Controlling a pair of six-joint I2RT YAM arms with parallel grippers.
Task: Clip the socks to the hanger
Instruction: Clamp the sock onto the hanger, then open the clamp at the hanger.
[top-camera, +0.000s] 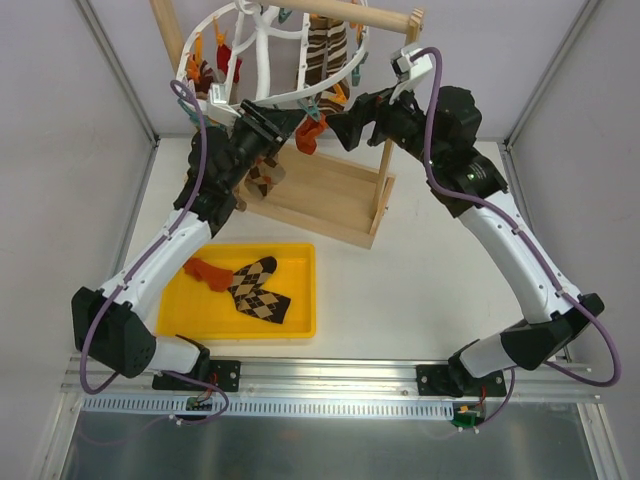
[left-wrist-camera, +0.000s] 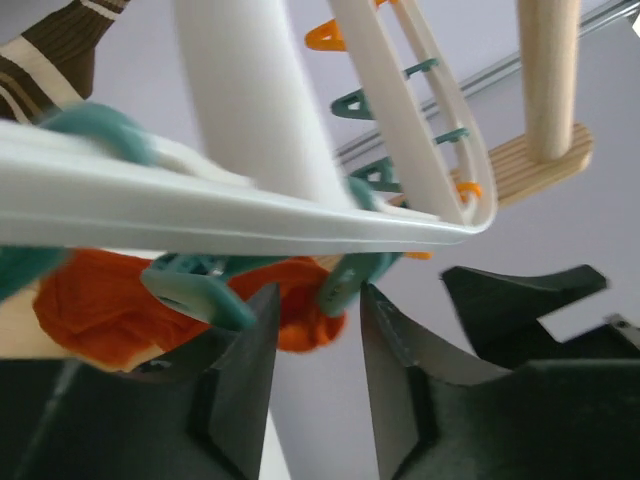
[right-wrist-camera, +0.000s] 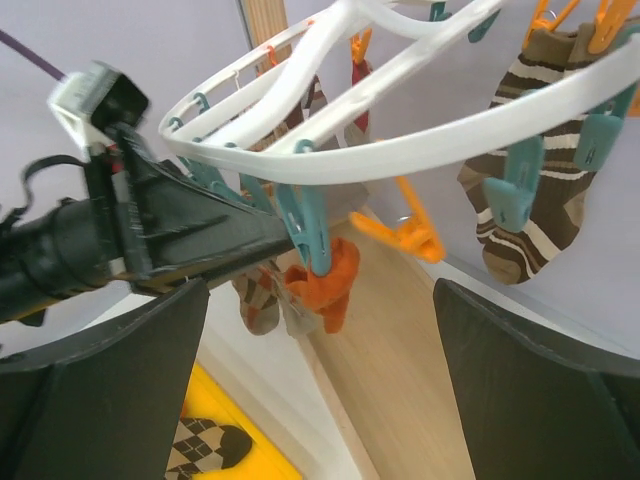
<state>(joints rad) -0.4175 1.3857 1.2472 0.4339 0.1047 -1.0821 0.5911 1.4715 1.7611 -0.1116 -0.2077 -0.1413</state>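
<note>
With one orange sock (top-camera: 310, 133) hanging from a teal peg (right-wrist-camera: 305, 225) under the hanger (right-wrist-camera: 400, 150), upper centre, the left gripper (left-wrist-camera: 318, 300), jaws narrow (grip unclear), should probably release the peg slowly, the right gripper (right-wrist-camera: 320, 330) waiting wide open

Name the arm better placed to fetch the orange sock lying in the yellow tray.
Left, probably. The orange sock lies at the left end of the yellow tray, close beside the left arm, while the right gripper is beside the hanging orange sock, farther off.
</note>
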